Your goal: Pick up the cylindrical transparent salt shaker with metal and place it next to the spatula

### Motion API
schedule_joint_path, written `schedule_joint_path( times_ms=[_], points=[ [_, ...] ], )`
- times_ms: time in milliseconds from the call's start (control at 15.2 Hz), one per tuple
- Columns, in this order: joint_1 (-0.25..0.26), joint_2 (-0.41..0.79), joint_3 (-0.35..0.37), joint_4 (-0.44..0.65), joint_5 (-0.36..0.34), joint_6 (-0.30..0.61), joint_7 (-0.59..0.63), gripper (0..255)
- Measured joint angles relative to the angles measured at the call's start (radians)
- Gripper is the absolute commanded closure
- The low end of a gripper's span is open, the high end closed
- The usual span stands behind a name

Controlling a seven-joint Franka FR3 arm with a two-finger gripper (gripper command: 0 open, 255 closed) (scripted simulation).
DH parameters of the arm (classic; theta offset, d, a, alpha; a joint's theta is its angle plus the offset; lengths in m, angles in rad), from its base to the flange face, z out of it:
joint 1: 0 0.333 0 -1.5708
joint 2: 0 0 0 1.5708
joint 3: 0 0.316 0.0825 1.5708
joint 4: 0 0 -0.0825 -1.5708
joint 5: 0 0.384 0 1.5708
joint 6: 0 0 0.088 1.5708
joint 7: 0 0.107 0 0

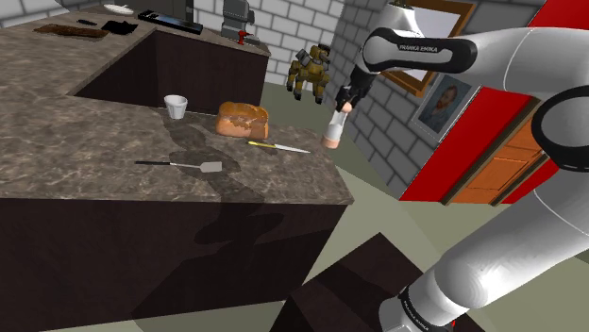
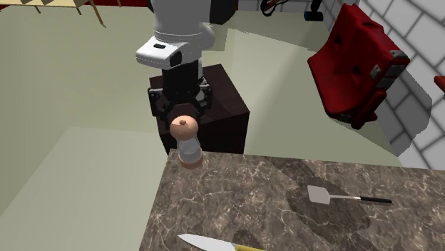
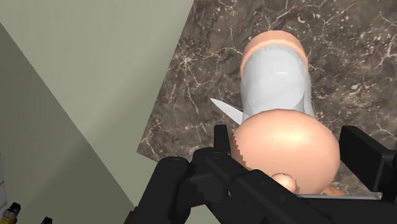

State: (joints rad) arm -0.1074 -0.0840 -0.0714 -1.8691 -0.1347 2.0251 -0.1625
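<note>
Marbled dark counter (image 1: 75, 141), L-shaped, as you see it from the shoulder view. On it lie a white cup (image 1: 176, 107); a bread loaf (image 1: 243, 120) just to that view's right of the cup; a spatula (image 1: 179, 164) lying flat nearer the front edge; and a yellow-handled knife (image 1: 279, 146) near the spatula's blade, not touching it. A dark board (image 1: 71, 31) and a black tray (image 1: 170, 20) sit at the far end.

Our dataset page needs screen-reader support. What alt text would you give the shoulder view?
A white robot arm's black gripper holds a clear salt shaker with peach-coloured ends by the edge of a dark marbled counter. On it are a spatula, a knife, a bread loaf and a white cup.
</note>
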Motion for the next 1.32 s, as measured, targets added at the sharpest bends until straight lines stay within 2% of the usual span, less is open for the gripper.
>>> schedule_joint_path(
  times_ms=[990, 1320],
  points=[
    [0.003, 0.023, 0.003, 0.227, 0.010, -0.203, -0.023, 255],
    [0.047, 0.038, 0.054, 0.254, -0.008, -0.227, 0.071, 255]
  ],
)
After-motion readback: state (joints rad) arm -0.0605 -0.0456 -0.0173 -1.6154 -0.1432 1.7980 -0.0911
